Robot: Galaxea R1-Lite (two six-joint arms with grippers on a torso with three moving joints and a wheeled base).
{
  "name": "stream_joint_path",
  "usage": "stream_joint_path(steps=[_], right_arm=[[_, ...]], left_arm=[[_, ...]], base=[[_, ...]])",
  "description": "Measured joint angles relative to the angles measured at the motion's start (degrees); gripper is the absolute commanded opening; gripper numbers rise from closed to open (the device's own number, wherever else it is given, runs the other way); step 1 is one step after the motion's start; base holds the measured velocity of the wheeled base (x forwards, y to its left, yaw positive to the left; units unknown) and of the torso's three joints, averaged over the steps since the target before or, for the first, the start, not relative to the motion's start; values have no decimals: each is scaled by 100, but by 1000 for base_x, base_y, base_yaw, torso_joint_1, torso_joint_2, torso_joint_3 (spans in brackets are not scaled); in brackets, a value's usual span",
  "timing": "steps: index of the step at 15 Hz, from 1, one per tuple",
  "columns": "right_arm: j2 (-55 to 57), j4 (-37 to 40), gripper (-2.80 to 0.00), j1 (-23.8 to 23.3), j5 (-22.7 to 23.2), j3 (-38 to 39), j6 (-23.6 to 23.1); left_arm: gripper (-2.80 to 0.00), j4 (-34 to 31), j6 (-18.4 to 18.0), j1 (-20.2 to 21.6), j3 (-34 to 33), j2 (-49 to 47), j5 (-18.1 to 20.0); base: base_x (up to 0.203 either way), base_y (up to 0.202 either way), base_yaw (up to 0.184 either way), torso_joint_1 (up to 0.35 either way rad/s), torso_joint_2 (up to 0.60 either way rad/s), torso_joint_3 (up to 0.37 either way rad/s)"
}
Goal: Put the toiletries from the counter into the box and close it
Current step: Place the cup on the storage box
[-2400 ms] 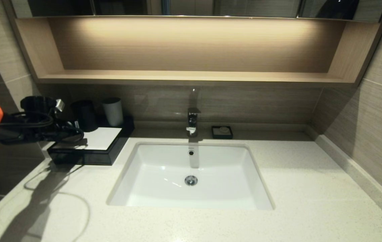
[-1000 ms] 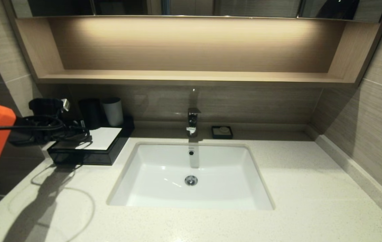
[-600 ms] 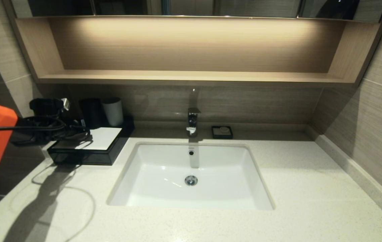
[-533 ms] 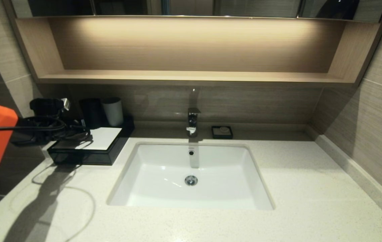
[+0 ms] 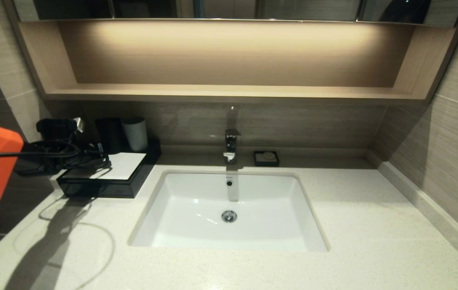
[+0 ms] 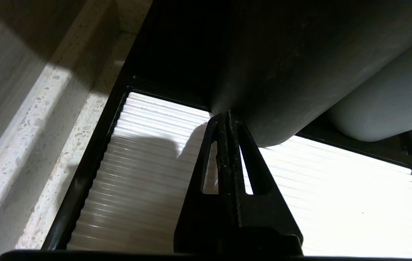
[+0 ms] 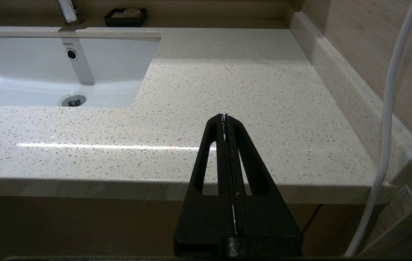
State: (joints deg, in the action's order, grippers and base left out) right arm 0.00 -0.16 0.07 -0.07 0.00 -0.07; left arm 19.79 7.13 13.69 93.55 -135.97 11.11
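Counter (image 5: 374, 225) of pale speckled stone fills most of what we see, running side to side under a wooden shelf (image 5: 229, 90), with the white sink (image 5: 188, 209) sunk into its middle and a tap (image 5: 231, 145) behind it. At the far left back corner sits the box (image 5: 128, 183), flat and black with a white ribbed top panel; in the head view its long axis runs from the back wall toward the front edge, angled slightly toward our left, and its front face looks toward the counter's front edge, with no gap showing there. Two tumblers stand on its back end, a dark one (image 5: 110, 135) beside a pale grey one (image 5: 135, 133). We see no toothbrush or sachet on the counter or on the box. Our left arm reaches in from the left side, its orange link low at the frame edge and the black wrist with looped cables stretched level over the box's left part. Our left gripper (image 6: 227, 119) hangs over the white panel with its fingers pressed together and nothing between them, the tips right at the base of the dark tumbler; whether they touch it we cannot tell. Our right gripper (image 7: 225, 117) is parked off the front edge of the counter to the right of the sink, fingers also pressed together and empty. A small black soap dish (image 5: 266, 158) sits against the back wall just right of the tap.
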Motion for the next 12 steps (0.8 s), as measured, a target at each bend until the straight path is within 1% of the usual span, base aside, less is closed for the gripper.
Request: stream_joint_path(steps=[7, 12], right_arm=[[0, 0, -280, 0, -2, 0, 1], [0, 0, -280, 0, -2, 0, 2]], left_arm=[[-280, 7, 27, 0, 55, -64, -2], [-280, 166, 36, -9, 60, -100, -2]], base=[[0, 0, 0, 0, 0, 0], [0, 0, 0, 0, 0, 0]])
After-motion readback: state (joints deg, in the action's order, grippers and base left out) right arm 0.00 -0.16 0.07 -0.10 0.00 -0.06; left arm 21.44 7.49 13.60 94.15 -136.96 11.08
